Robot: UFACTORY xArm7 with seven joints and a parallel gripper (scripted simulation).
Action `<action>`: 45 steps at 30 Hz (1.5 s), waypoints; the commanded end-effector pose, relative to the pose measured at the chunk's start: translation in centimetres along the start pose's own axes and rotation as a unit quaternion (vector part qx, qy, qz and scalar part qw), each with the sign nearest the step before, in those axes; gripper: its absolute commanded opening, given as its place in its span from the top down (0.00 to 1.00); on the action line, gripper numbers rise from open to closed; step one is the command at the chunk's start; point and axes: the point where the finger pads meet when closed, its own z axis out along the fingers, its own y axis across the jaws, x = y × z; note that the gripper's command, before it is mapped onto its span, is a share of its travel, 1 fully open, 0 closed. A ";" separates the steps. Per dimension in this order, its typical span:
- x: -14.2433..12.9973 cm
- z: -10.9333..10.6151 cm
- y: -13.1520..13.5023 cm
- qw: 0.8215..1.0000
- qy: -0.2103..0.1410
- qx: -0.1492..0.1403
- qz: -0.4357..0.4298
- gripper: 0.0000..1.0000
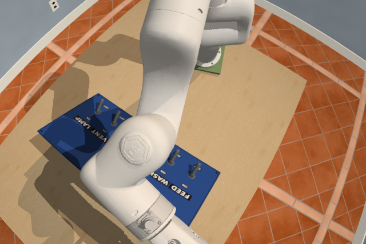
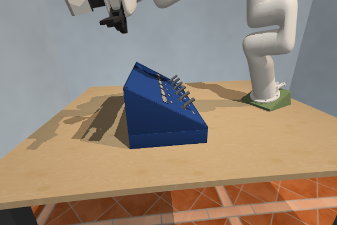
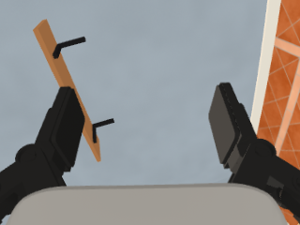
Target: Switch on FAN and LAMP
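Observation:
The blue wedge-shaped console [image 1: 59,135] [image 2: 152,119] stands on the wooden table [image 1: 242,108] [image 2: 245,148]. On its sloped face I read LAMP [image 1: 82,122], VENT, WASH and FEED. The LAMP lever [image 1: 99,107], VENT lever [image 1: 115,118], WASH lever [image 1: 173,157] and FEED lever [image 1: 194,170] show. The arm's elbow hides the FAN label and its lever in the top view. In the exterior view the row of levers [image 2: 180,90] all lean the same way. My gripper [image 2: 117,25] [image 3: 145,100] is open and empty, high above and to the left of the console.
The arm's base sits on a green block [image 1: 211,68] [image 2: 269,99] at the table's far side. The wrist view shows grey wall, an orange board with two black brackets [image 3: 70,84], and tiled floor [image 3: 286,94] at the right.

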 end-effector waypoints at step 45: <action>-4.6 -2.6 -6.4 1.000 0.000 0.001 -0.002 0.00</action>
